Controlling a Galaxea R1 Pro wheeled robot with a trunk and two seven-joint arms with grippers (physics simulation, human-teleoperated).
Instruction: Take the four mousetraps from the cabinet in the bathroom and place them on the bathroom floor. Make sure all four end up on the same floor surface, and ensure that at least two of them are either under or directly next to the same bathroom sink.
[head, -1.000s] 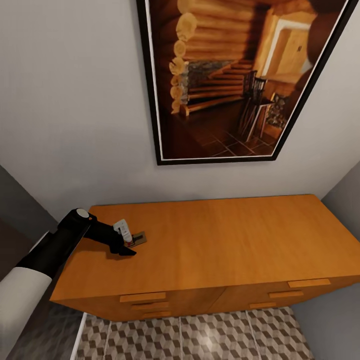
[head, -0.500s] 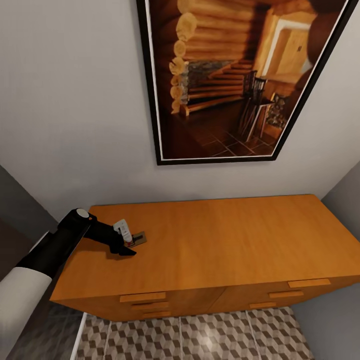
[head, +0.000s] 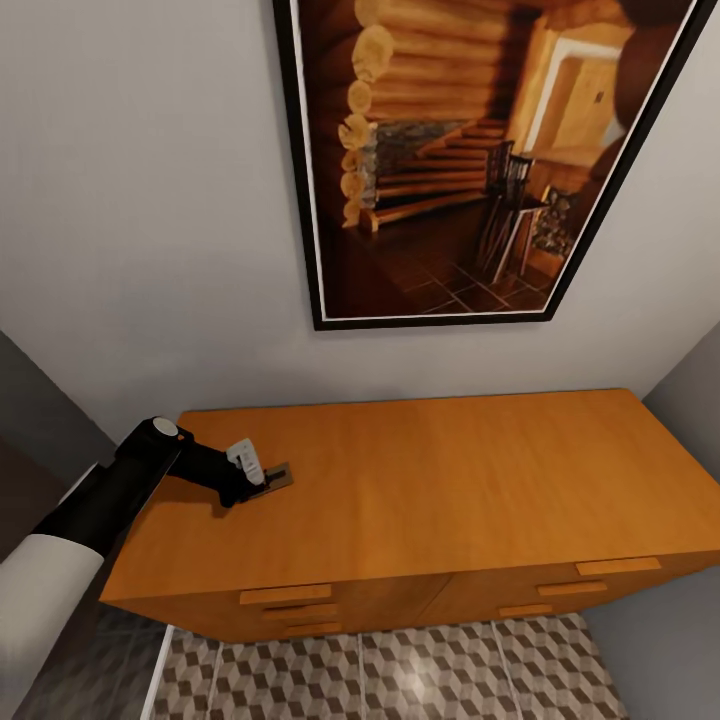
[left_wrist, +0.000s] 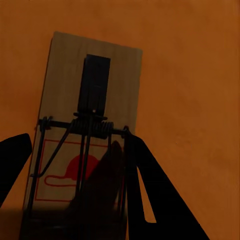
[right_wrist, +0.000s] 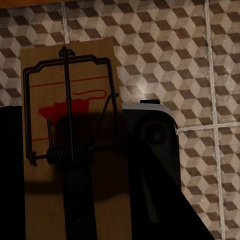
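left fingers straddle mousetrap on cabinet

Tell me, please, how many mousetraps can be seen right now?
2. One mousetrap lies flat on the cabinet top, between the left gripper's fingers. The other mousetrap is held by the right gripper above the bathroom floor. Others may be out of view.

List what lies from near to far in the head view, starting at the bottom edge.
bathroom floor → cabinet drawer fronts → cabinet top, with the left gripper over a mousetrap → grey wall → framed picture of a log-cabin interior.
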